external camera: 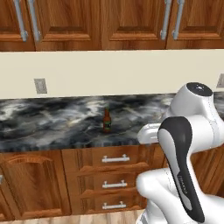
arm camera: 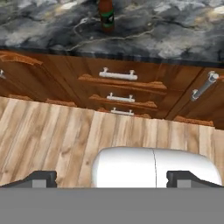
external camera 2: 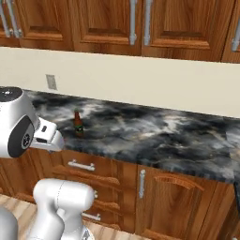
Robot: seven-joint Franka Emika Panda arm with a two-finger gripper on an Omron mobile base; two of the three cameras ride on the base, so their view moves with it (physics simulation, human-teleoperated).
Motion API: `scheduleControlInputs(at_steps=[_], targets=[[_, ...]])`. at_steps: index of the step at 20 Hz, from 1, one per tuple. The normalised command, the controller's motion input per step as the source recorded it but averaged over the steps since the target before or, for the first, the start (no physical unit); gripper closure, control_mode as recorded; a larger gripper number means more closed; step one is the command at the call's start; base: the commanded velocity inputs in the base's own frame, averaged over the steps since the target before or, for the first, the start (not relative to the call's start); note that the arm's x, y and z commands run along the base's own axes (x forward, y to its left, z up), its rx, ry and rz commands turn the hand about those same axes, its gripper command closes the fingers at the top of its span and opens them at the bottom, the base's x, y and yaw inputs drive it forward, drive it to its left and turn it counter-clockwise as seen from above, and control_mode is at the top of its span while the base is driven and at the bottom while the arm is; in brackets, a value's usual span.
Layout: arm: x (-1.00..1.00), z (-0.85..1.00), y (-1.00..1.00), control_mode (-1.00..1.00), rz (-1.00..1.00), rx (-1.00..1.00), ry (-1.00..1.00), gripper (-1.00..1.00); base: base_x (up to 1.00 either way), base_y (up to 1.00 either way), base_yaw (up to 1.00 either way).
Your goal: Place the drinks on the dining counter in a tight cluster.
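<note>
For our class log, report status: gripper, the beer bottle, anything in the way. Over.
Gripper open, empty, over floor. Beer bottle upright on wall counter, above drawers. Nothing seen in between.

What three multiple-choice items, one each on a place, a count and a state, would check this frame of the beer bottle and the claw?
1. Where does the beer bottle stand?
A. On the marbled wall counter under the wooden cabinets
B. On the wooden floor
C. Inside an open drawer

2. How many drawer handles are stacked below the bottle?
A. One
B. Three
C. Five

3. What is the state of the claw?
A. Shut on the bottle
B. Open, holding nothing
C. Shut on a cup

Answers:
1 A, both base views show the bottle upright on the dark marbled top, near its front edge.
2 B, the left base view shows three silver handles, one above another.
3 B, the hand view shows the fingertips far apart at the bottom corners, with the bottle far ahead on the counter.
</note>
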Motion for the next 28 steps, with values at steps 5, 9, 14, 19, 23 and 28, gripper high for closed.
scheduleControlInputs(at_steps=[5, 9, 14, 19, 23, 28], targets=[[0.00, 0.00, 0.00, 1.00, 0.00, 0.00, 0.00, -1.00, 0.58, 0.18, -0.39], [0.00, 0.00, 0.00, 1.00, 0.00, 0.00, 0.00, -1.00, 0.41, 0.02, -0.06], [0.00, 0.00, 0.00, 1.00, 0.00, 0.00, 0.00, -1.00, 0.50, 0.12, -0.01], [0.00, 0.00, 0.00, 1.00, 0.00, 0.00, 0.00, -1.00, 0.43, 0.27, 0.00], [0.00, 0.00, 0.00, 1.00, 0.00, 0.00, 0.00, -1.00, 0.19, 0.27, 0.00], [0.00, 0.00, 0.00, 1.00, 0.00, 0.00, 0.00, -1.00, 0.02, 0.42, 0.00]])
